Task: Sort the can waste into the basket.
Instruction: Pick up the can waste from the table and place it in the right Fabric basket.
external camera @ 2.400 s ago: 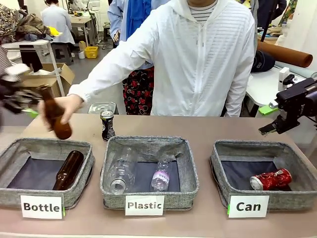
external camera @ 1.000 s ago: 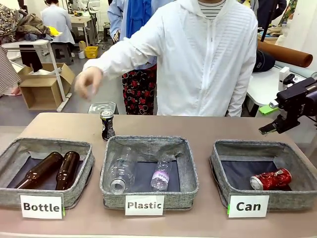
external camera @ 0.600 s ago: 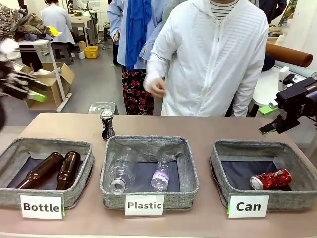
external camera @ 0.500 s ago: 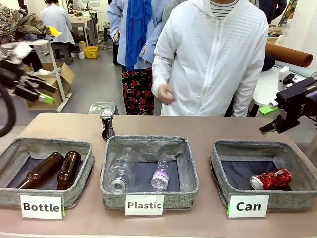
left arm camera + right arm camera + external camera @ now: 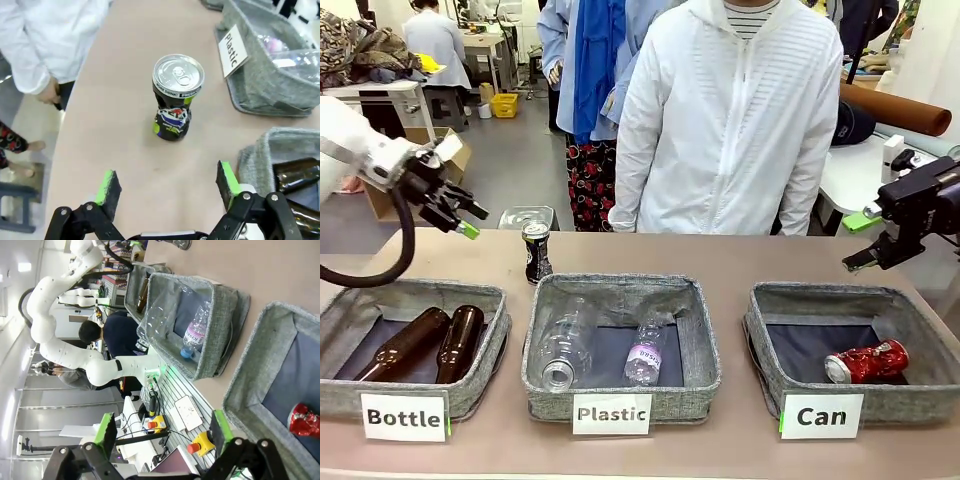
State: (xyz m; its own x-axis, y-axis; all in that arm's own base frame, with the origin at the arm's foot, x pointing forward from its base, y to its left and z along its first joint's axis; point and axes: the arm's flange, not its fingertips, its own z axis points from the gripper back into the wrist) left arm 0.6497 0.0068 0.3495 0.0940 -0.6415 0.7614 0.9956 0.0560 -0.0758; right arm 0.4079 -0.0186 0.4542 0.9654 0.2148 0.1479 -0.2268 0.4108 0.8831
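Black can upright ahead of our left gripper
Jaws wide on both; we saw the can centred beyond the left pair, right gripper well apart

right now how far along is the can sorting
Done: the red can lies in the Can basket. In hand: nothing yet; the left gripper hangs open, aimed at the black can, which stands on the table behind the Plastic basket. Left: grasp that can and drop it in the Can basket. The right gripper is open and empty.
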